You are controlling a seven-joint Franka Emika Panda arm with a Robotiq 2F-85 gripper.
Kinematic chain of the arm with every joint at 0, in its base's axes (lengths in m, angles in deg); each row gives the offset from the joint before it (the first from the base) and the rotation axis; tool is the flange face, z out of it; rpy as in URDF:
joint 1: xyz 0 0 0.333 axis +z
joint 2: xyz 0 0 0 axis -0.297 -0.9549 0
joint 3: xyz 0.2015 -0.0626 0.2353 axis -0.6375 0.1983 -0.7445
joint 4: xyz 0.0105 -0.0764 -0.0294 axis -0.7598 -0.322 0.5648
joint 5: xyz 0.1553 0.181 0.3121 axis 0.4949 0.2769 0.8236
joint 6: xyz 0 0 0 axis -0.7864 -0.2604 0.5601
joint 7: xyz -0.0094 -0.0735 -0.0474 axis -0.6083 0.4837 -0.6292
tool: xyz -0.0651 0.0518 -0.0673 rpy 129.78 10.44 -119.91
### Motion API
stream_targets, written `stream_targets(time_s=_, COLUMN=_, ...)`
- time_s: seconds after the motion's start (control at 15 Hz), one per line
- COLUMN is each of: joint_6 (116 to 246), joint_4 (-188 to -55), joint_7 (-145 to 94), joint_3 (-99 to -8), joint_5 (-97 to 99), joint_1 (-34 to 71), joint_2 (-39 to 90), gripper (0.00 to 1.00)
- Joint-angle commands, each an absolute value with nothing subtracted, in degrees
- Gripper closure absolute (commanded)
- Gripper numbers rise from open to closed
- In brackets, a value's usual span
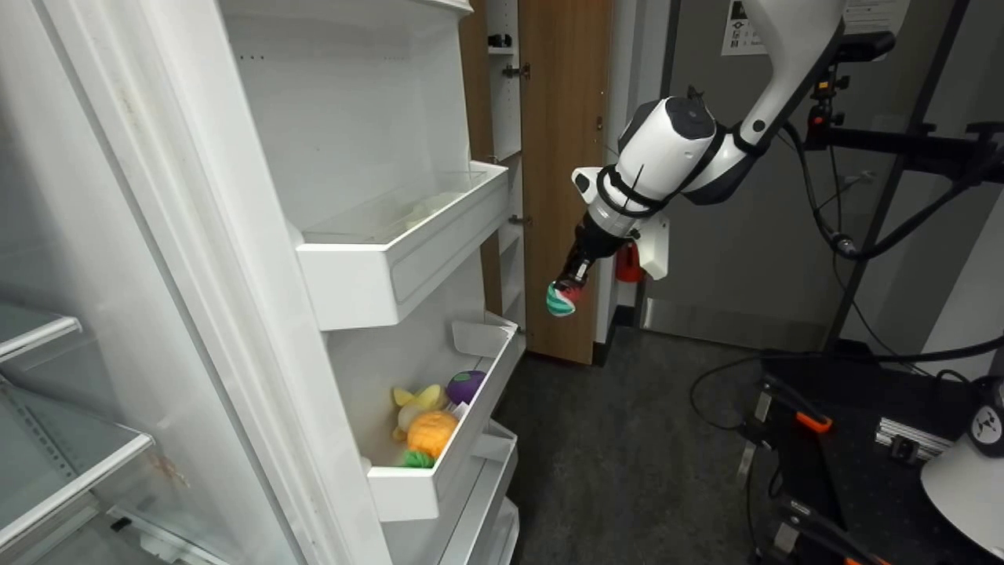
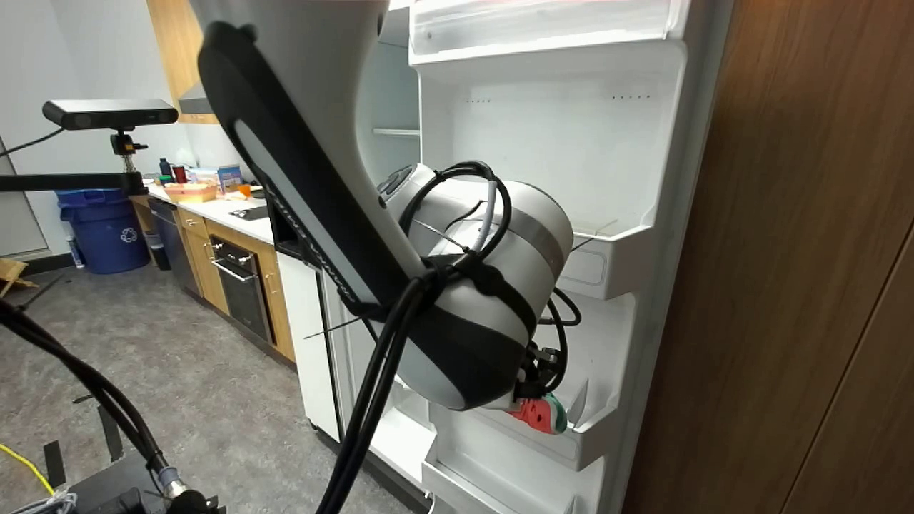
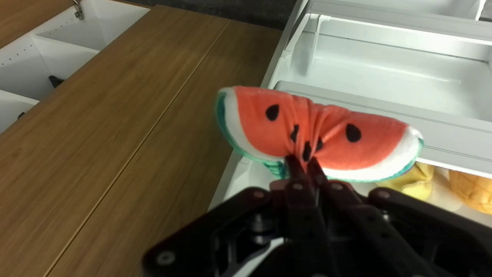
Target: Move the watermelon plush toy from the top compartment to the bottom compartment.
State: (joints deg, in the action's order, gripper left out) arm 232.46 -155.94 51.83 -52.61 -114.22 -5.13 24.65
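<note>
Watermelon plush toy (image 3: pixel 319 132) is in my jaws, and the wrist view gives me the closest look: red face, black seeds, white band and green rim, the cloth gathered into creases at the middle. The jaws reach in from six o'clock and are drawn nearly together, clenched on that fold. At four o'clock from the toy I see the yellow plush (image 3: pixel 415 184) and the orange plush (image 3: pixel 471 192); at nine o'clock, a wooden panel (image 3: pixel 169 142).

In an exterior view I have the top compartment (image 1: pixel 451 243) and, at six o'clock from it, the bottom compartment (image 1: pixel 404 496), where the purple toy (image 1: pixel 467 386) turns up, visible in that view alone. The watermelon is in mid-air outside both compartments, between one and two o'clock from the orange plush, its green-striped rind toward that view's camera.

In an exterior view crowded by my arm (image 2: pixel 343 214) (it takes up the middle of my feed), the toy's red side and green rim poke out at five o'clock; how far the jaws stand apart I cannot tell from there.
</note>
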Motion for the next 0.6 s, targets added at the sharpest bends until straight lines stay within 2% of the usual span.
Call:
stream_targets(time_s=0.0, joint_6=232.46, joint_4=-155.94, joint_7=51.83, joint_3=-52.61, joint_5=-114.22, joint_1=-5.13, joint_2=24.65, gripper=0.95)
stream_targets(time_s=0.33, joint_6=232.46, joint_4=-155.94, joint_7=51.83, joint_3=-52.61, joint_5=-114.22, joint_1=-5.13, joint_2=24.65, gripper=0.95)
stream_targets(time_s=0.4, joint_6=232.83, joint_4=-155.81, joint_7=51.94, joint_3=-52.79, joint_5=-114.3, joint_1=-5.32, joint_2=24.66, gripper=0.99)
stream_targets(time_s=0.53, joint_6=232.89, joint_4=-155.8, joint_7=52.59, joint_3=-53.5, joint_5=-114.11, joint_1=-5.26, joint_2=24.72, gripper=0.99)
